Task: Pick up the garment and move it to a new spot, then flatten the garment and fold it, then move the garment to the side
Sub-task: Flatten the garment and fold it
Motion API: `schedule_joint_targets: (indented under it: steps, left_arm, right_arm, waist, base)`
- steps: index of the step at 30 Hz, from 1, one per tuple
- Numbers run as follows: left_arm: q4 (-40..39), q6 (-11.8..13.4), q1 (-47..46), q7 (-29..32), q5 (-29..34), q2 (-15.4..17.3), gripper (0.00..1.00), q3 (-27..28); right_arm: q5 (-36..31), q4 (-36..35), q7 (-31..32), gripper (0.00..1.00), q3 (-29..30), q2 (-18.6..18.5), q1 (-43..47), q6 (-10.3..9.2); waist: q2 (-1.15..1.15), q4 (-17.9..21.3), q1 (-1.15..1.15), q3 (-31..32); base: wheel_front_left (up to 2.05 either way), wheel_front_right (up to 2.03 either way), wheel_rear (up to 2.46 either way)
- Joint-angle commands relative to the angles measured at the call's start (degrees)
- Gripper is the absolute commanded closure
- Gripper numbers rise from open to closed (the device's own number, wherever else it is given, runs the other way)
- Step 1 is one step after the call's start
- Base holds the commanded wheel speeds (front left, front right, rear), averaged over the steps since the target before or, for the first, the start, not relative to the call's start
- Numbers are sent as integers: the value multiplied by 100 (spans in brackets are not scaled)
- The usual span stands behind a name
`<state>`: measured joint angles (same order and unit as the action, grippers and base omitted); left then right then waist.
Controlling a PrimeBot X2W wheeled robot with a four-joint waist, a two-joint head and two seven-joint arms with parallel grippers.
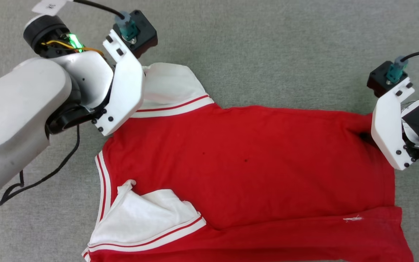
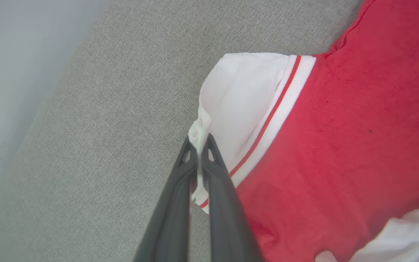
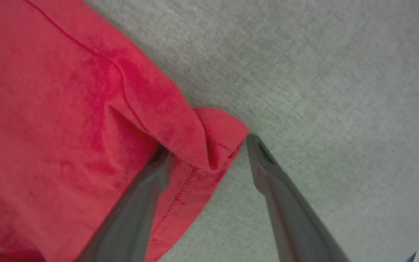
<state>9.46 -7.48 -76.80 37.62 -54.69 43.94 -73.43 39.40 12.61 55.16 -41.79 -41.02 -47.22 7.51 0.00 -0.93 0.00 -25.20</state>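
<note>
The garment lies spread plain side up on the grey surface, red with two white sleeves and striped trim. My left gripper is shut on the edge of the far white sleeve, a pinch of white cloth bunched between its fingertips. In the head view that arm's white wrist mount covers the sleeve's corner. My right gripper stands open astride a folded red hem corner; one finger rests on the cloth, the other on the grey surface. Its wrist mount sits at the garment's right edge.
The grey fabric surface stretches beyond the garment on the far side. A black cable loops over it at the left under my left forearm. A pale edge borders the surface in the left wrist view.
</note>
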Motion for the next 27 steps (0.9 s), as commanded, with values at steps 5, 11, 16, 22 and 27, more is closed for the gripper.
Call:
schedule_joint_targets:
  steps: [5, 11, 16, 22, 27]
  left_arm:
    - [35, 14, 6, -155, -48, 62, 100, 3]
    - [145, 14, 181, -318, -148, 129, 100, 3]
    - [84, 14, 429, -558, -310, 165, 100, 3]
    - [-415, 14, 998, -673, -459, 539, 100, 3]
    - [-721, 13, 1434, -705, -508, 804, 100, 3]
  right_arm:
    - [231, 391, -163, 0, -608, 125, 225, -4]
    - [305, 525, -828, 100, -655, 149, 51, -5]
    - [411, 590, -1603, 100, -460, 233, 88, -4]
    - [485, 567, -2400, 100, -464, 36, 528, -5]
    - [479, 450, -2665, 100, -335, -152, 871, -5]
  waist:
    - [0, -118, 0, -219]
    - [0, -50, 0, -72]
    - [0, -14, 0, 372]
    - [0, -44, 0, 1075]
    - [0, -117, 0, 1392]
  base:
    - [0, 0, 0]
    - [0, 0, 0]
    - [0, 0, 0]
    - [0, 0, 0]
    - [0, 0, 0]
